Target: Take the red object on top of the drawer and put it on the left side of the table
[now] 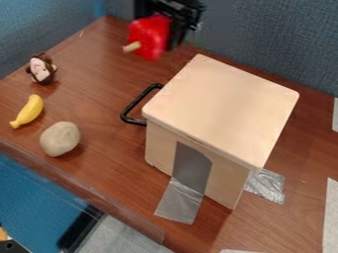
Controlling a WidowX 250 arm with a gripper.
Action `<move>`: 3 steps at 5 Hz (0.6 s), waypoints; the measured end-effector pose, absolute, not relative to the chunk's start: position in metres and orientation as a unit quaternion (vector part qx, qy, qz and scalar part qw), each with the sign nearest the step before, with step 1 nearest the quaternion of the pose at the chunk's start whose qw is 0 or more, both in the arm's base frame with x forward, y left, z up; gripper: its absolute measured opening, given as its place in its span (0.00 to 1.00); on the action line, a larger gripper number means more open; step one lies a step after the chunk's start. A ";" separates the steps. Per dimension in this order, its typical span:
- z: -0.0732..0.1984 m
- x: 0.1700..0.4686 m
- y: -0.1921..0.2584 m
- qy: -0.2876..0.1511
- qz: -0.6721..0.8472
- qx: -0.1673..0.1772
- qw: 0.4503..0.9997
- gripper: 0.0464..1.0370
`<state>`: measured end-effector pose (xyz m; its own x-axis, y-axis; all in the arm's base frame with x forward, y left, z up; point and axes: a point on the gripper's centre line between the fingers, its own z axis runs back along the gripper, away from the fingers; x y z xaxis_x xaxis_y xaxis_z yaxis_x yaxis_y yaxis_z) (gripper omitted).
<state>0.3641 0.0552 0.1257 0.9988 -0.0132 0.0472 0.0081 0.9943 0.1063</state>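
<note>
My claw (170, 35) has the red pepper (149, 37) pinched, above the far part of the counter (99, 106), off the drawer (221, 108). I judge it light, firm, slightly slippery; I'd grip its plump body, never the stubby stem (132, 47).

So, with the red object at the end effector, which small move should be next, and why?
Probably carry the red pepper sideways toward the table's left part, before any lowering: the end effector seems to hold it raised, beyond the drawer's top, while the banana and monkey toy lie farther left.
</note>
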 end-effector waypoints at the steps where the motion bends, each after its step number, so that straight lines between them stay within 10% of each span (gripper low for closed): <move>1: 0.109 0.390 0.087 -0.028 0.023 0.066 0.997 0.72; 3: 0.054 0.423 0.116 0.003 0.062 0.091 0.994 0.72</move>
